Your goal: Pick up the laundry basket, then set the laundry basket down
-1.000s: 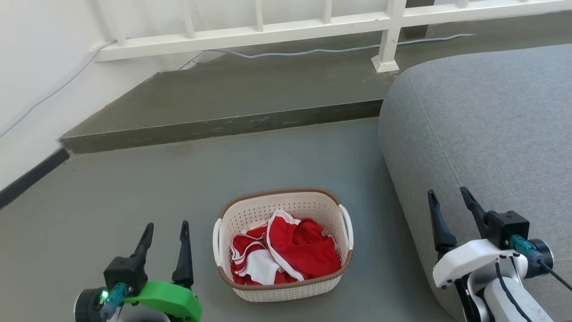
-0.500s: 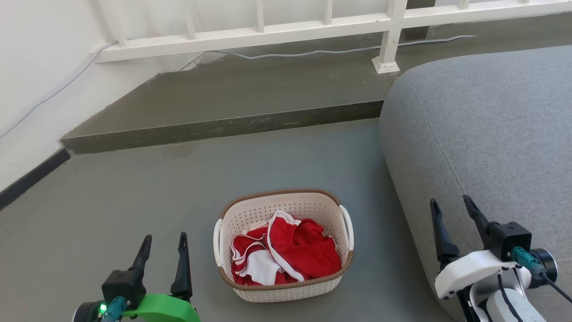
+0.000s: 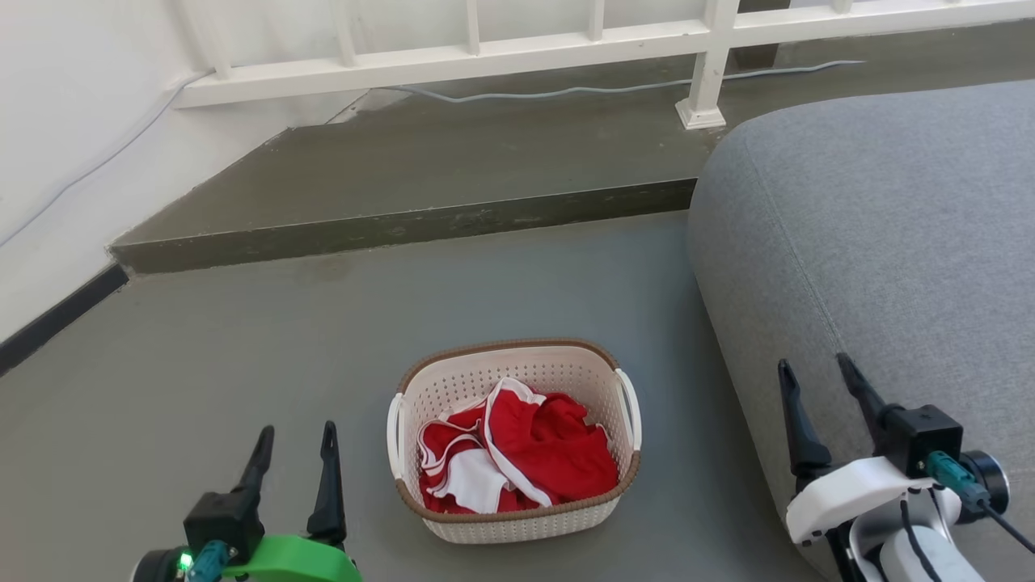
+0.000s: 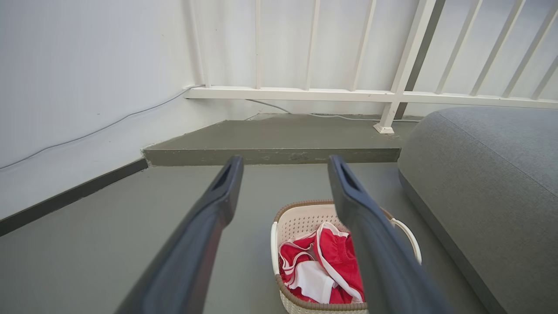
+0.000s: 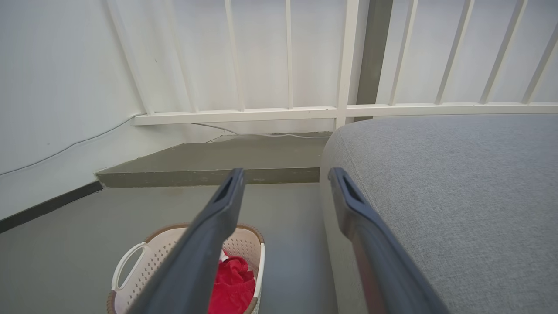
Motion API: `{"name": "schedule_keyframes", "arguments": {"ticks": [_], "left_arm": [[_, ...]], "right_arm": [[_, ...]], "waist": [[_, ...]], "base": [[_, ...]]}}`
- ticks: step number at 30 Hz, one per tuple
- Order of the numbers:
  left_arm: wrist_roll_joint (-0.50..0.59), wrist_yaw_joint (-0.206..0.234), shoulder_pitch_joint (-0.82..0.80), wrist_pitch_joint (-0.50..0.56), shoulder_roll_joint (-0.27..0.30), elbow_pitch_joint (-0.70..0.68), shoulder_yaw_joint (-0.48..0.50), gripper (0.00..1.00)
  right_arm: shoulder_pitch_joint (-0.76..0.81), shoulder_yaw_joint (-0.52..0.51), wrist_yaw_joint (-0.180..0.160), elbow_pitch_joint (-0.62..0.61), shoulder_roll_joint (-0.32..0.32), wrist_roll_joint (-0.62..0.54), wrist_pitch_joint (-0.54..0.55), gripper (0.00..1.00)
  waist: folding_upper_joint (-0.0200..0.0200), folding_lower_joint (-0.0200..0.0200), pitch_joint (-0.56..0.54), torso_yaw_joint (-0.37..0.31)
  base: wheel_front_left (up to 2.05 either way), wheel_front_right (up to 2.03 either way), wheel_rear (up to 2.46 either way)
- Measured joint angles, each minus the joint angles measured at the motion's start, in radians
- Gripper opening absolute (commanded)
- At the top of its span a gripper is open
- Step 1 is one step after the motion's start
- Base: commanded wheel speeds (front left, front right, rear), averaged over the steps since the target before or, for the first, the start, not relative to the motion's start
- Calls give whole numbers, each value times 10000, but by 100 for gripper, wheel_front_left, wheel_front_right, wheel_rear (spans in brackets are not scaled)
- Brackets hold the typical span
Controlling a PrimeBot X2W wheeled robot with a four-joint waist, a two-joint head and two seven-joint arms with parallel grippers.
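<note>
The laundry basket (image 3: pixel 517 372) is cream-white and perforated, with a brown rim and white side handles. It rests on the grey floor at the lower middle of the head view and holds red and white clothing (image 3: pixel 525 453). My left gripper (image 3: pixel 296 433) hangs open to its left, clear of the left handle. Over the sofa's edge to the right, my right gripper (image 3: pixel 815 364) stands open and empty. The basket (image 4: pixel 301 218) lies below the left fingers in the left wrist view. In the right wrist view the basket (image 5: pixel 152 257) sits low on the left.
A grey sofa (image 3: pixel 889 242) fills the right side, close to the basket. A raised concrete step (image 3: pixel 404 230) crosses behind it, with a white railing (image 3: pixel 517 52) and a cable (image 3: pixel 614 89) beyond. A white wall (image 3: pixel 73 121) with a dark skirting stands on the left.
Both grippers sit slightly lower in the head view than a second ago, still open. The basket has not moved.
</note>
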Motion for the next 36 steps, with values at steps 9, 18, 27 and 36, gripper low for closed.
{"name": "schedule_keyframes", "arguments": {"ticks": [9,18,27,36], "left_arm": [[-255,-17,148,52,-59,380,-36,0],[-1639,-268,182,251,-81,343,84,0],[-2930,-454,174,604,-109,345,410,0],[-4115,-633,153,947,-128,368,702,0]], "right_arm": [[376,13,109,355,236,217,4,0],[375,-240,299,303,309,1622,251,0],[346,-617,483,282,435,3139,593,0],[281,-974,660,284,570,4351,976,0]], "waist": [[0,0,15,22],[0,0,44,104],[0,0,70,168],[0,0,94,232]], "base": [[0,0,0],[0,0,0],[0,0,0],[0,0,0]]}}
